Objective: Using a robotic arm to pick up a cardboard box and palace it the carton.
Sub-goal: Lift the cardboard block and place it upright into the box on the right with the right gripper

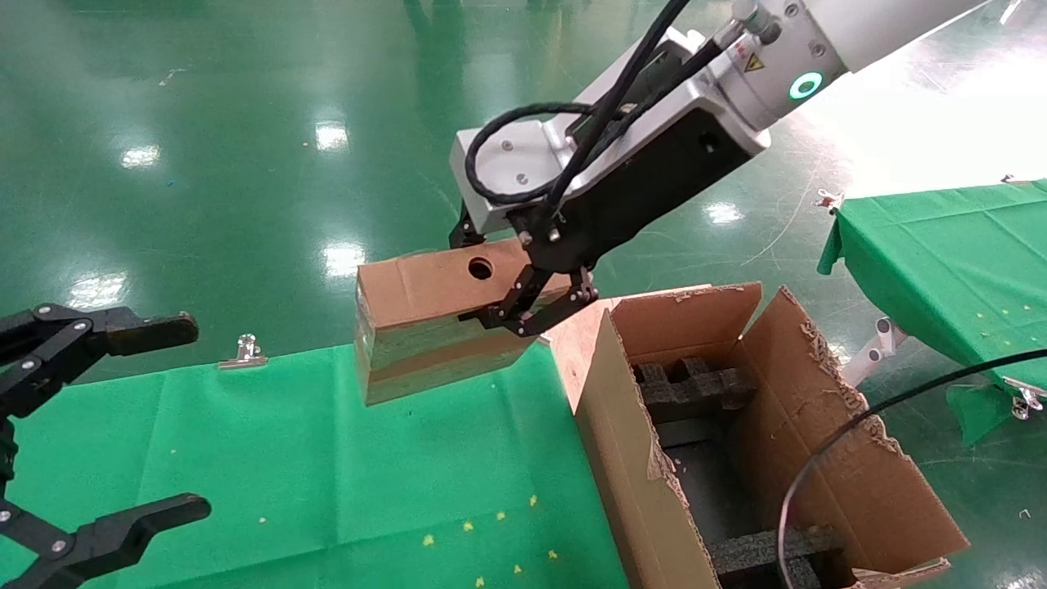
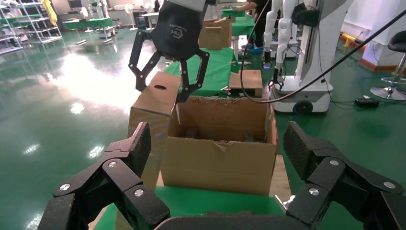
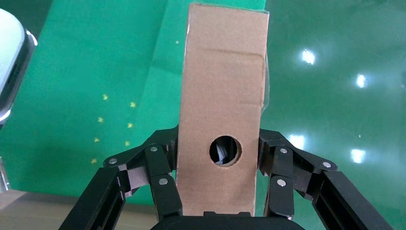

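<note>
From the head camera we see the right gripper (image 1: pixel 523 286) clamped on the cardboard box (image 1: pixel 433 327), which hangs above the green table (image 1: pixel 286 458), just beside the open carton (image 1: pixel 736 442). Our left gripper (image 1: pixel 98 425) sits low at the left, fingers spread. From the left wrist, the box (image 2: pixel 151 103) is at the carton's (image 2: pixel 220 153) outer wall. From the right wrist, the fingers (image 3: pixel 158 177) press both long sides of the box (image 3: pixel 222 110) near its round hole.

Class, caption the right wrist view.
Black right gripper clamps small brown holed cardboard box above green cloth.
</note>
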### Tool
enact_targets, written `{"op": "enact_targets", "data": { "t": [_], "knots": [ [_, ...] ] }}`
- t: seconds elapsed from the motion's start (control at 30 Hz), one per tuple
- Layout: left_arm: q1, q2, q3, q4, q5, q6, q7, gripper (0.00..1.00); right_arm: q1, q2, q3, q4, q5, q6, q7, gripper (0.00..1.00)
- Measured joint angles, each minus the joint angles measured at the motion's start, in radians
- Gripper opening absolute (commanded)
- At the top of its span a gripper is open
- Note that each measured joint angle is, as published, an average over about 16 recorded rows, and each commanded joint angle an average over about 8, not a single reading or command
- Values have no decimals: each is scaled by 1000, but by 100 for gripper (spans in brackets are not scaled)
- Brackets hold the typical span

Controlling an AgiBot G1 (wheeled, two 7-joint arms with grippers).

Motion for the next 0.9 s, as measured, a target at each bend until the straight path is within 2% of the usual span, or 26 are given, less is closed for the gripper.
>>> {"op": "enact_targets", "data": {
  "t": [0.33,0.9],
  "knots": [
    [0,0,0,0,0,0,0,100,89,66,-119,-15,52,2,-12,0],
    [0,0,0,0,0,0,0,100,312,313,-419,73,-10,-3,60,0]
  ]
}}
